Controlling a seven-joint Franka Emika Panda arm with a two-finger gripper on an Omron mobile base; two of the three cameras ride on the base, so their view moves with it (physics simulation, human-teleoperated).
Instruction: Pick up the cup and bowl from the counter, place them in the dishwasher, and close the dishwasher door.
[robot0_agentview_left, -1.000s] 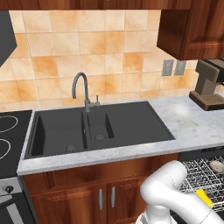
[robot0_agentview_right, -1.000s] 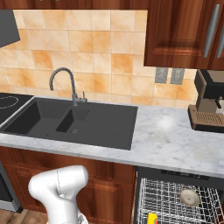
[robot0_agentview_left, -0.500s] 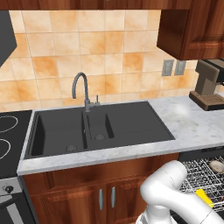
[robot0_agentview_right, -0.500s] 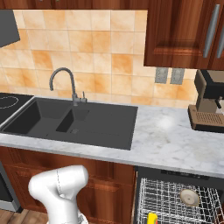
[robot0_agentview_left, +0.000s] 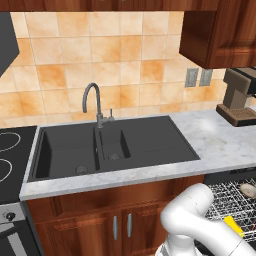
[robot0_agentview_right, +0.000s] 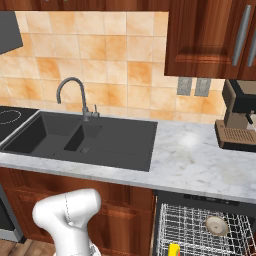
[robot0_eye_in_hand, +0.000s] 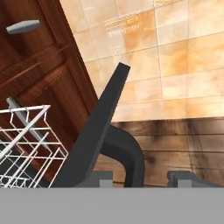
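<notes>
Bench (robot0_agentview_right: 200, 160): marbled white-grey stone. Dishwasher (robot0_agentview_right: 200, 230): open, grey wire rack; round beige bowl (robot0_agentview_right: 216, 225) and yellow cup (robot0_agentview_right: 173, 249), cut off by the frame edge, are held inside. Door (robot0_eye_in_hand: 94, 131): flat black panel seen edge-on, curved handle. End effector (robot0_eye_in_hand: 138, 177): fingertips spread, nothing grasped.

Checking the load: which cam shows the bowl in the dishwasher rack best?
Right base view. The bowl sits whole and unblocked in the dishwasher's wire rack, near the yellow cup. The left base view catches the bowl cropped at the frame edge. The hand view gives a rack corner and the dishwasher door edge-on.
</notes>
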